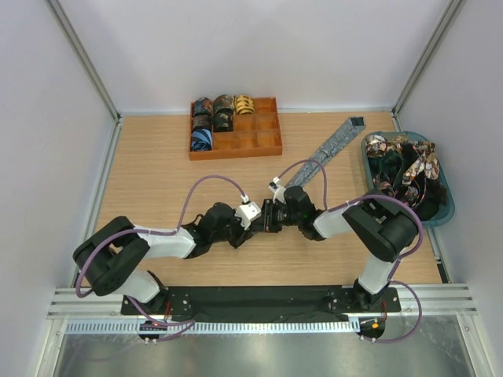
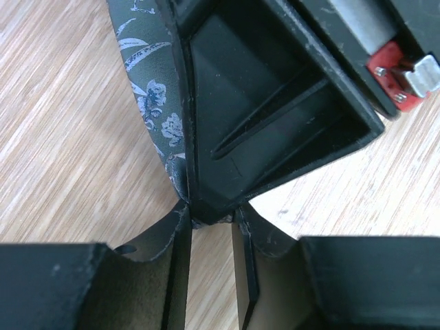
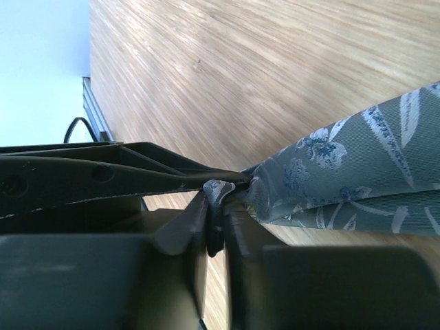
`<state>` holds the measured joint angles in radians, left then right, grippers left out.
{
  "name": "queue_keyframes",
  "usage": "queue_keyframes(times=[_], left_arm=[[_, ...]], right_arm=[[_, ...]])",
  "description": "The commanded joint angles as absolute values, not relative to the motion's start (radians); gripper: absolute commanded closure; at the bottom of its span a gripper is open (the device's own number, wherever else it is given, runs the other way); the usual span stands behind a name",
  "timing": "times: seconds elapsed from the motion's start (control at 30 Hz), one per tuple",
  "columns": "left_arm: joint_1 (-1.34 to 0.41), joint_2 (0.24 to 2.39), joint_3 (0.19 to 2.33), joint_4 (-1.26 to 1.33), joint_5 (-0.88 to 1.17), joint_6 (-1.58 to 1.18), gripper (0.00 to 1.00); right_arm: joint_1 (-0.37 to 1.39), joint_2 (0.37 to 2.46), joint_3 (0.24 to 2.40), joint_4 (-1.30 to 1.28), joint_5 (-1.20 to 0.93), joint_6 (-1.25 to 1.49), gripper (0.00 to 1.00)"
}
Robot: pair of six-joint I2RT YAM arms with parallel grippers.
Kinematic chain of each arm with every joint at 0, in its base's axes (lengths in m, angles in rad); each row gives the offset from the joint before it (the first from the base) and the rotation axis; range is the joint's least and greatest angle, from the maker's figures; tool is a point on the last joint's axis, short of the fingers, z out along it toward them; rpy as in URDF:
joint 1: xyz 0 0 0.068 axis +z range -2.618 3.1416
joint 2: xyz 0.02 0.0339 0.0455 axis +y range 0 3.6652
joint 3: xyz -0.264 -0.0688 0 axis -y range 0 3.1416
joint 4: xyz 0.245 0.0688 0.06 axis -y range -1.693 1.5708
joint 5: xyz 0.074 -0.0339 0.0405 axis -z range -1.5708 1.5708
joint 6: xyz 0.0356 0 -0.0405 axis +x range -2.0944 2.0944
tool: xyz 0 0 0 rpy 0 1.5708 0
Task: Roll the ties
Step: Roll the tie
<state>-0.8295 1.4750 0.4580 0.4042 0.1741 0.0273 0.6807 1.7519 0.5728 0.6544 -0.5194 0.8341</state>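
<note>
1. The grey-blue tie [image 1: 334, 145] with the floral print lies stretched out diagonally on the wooden surface [image 1: 157, 173]. Its far end sits close to the teal bin [image 1: 451, 196], and its near end is in the middle, where the two arms meet.
2. The right fingers [image 3: 165, 275] are clenched on that near end. In the right wrist view the fabric is bunched up and pinched right between them.
3. The left fingers [image 2: 180, 275] have only a narrow gap between them. Their tips sit either side of the right arm's tip, where the tie end is. Honestly can't tell if they're actually pinching the fabric or just touching it.
4. At the back there's an orange compartment tray [image 1: 271, 148], with a handful of rolled ties [image 1: 224, 112] in its left cells.
5. The bin on the right holds a messy pile of loose ties [image 1: 405, 161].
</note>
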Motion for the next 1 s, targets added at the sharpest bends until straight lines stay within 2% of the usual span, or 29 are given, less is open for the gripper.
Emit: queue_keyframes(times=[0.0, 0.07, 0.2, 0.23, 0.33, 0.43, 0.57, 0.83, 0.97], left_arm=[[-0.831, 1.465, 0.485, 0.426, 0.170, 0.038, 0.78], [-0.833, 1.465, 0.486, 0.420, 0.166, 0.037, 0.78], [-0.831, 1.465, 0.489, 0.419, 0.169, 0.032, 0.68], [-0.831, 1.463, 0.489, 0.417, 0.173, 0.032, 0.59], [-0.833, 1.454, 0.486, 0.423, 0.184, 0.028, 0.45], [-0.833, 1.448, 0.483, 0.433, 0.181, 0.029, 0.41], [-0.831, 1.453, 0.505, 0.417, 0.176, 0.029, 0.40], [-0.833, 1.466, 0.546, 0.370, 0.155, 0.046, 0.37], [-0.833, 1.511, 0.569, 0.354, 0.141, 0.054, 0.40]], right_arm=[[0.663, 1.753, 0.626, 0.595, -0.486, 0.756, 0.75], [0.660, 1.752, 0.644, 0.526, -0.476, 0.732, 0.69], [0.660, 1.746, 0.657, 0.491, -0.465, 0.709, 0.69], [0.660, 1.747, 0.657, 0.489, -0.462, 0.710, 0.76], [0.660, 1.764, 0.666, 0.486, -0.468, 0.712, 0.88], [0.657, 1.787, 0.676, 0.488, -0.474, 0.716, 0.94], [0.650, 1.821, 0.683, 0.495, -0.498, 0.727, 0.98], [0.597, 1.928, 0.624, 0.758, -0.632, 0.848, 0.99], [0.595, 1.973, 0.615, 0.840, -0.663, 0.894, 0.99]])
